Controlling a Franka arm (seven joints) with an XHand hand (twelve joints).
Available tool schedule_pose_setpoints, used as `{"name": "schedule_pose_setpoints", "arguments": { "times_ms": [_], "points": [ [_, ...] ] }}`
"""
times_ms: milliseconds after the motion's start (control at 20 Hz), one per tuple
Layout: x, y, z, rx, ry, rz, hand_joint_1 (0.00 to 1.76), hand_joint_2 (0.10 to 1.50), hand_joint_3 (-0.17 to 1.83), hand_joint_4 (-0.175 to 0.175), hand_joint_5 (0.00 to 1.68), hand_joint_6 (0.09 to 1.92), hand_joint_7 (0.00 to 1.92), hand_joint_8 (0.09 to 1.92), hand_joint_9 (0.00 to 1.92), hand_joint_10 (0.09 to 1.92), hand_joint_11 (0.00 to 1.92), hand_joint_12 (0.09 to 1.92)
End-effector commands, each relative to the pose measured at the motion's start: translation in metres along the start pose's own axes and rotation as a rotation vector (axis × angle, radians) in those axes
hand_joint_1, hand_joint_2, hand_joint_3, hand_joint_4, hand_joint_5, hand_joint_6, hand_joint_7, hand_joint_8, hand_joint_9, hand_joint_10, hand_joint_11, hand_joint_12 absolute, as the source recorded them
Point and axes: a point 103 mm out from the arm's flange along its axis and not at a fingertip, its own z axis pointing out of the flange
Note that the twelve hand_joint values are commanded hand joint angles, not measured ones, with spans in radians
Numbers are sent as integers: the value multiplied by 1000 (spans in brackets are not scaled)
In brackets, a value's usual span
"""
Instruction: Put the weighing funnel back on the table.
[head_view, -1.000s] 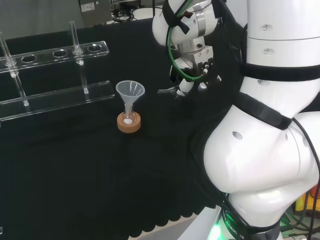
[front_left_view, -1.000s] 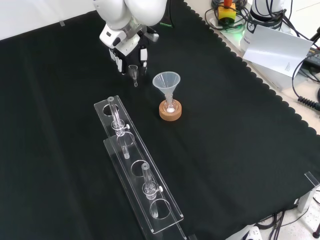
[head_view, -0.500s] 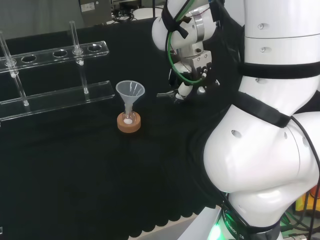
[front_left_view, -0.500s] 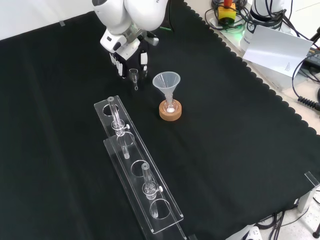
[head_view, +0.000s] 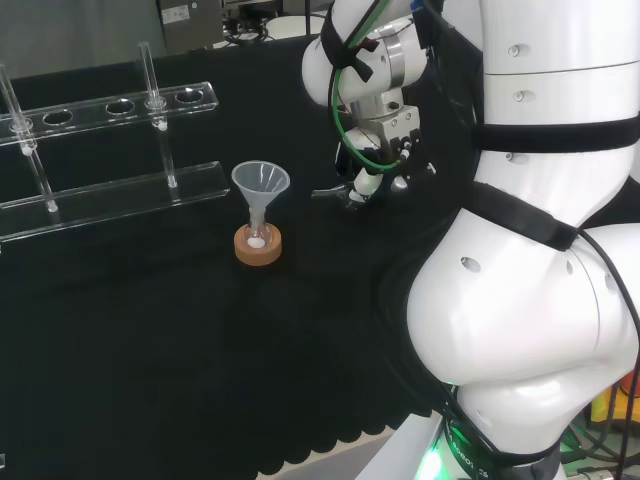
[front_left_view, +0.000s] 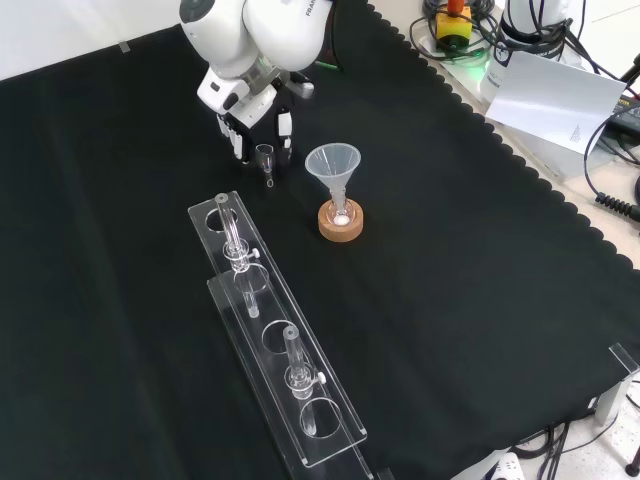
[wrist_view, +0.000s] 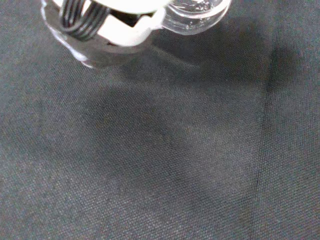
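The hand (front_left_view: 252, 122) is shut on the weighing funnel (front_left_view: 266, 160), a small clear piece pinched between its black fingertips, stem pointing sideways towards the rack side. In the head view the hand (head_view: 378, 165) hangs low over the cloth with the weighing funnel (head_view: 335, 190) sticking out to its left. From the wrist camera, the clear rim of the weighing funnel (wrist_view: 196, 13) sits beside a white part of the hand (wrist_view: 107, 30), with cloth close below. I cannot tell whether the stem touches the cloth.
The big funnel (front_left_view: 333, 165) stands in a small flask on a cork ring (front_left_view: 340, 223), just right of the hand in the front view. A clear test tube rack (front_left_view: 270, 330) with two tubes lies nearer the front camera. Papers and cables lie off the cloth's right edge.
The hand has sunk a little towards the cloth and drifted slightly left in the head view, still holding the weighing funnel. The big funnel and rack have not moved.
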Motion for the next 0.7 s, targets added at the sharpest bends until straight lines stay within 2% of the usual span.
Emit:
{"name": "schedule_pose_setpoints", "arguments": {
  "times_ms": [50,350,500,650,700],
  "points": [
    [3,6,4,7,-8,5,1140,756,547,13,1186,782,1232,412,1455,87,1214,747],
    [8,8,8,8,-11,0,1131,822,448,4,1145,817,1147,479,1414,87,1176,773],
    [8,7,9,15,-24,1,1111,907,302,35,1110,839,1026,585,1370,87,1109,825],
    [8,5,9,14,-28,9,1074,1015,137,82,1041,919,873,683,1307,87,998,903],
    [8,4,8,17,-29,13,1052,1015,94,49,962,889,819,699,1273,87,948,933]
  ]
}}
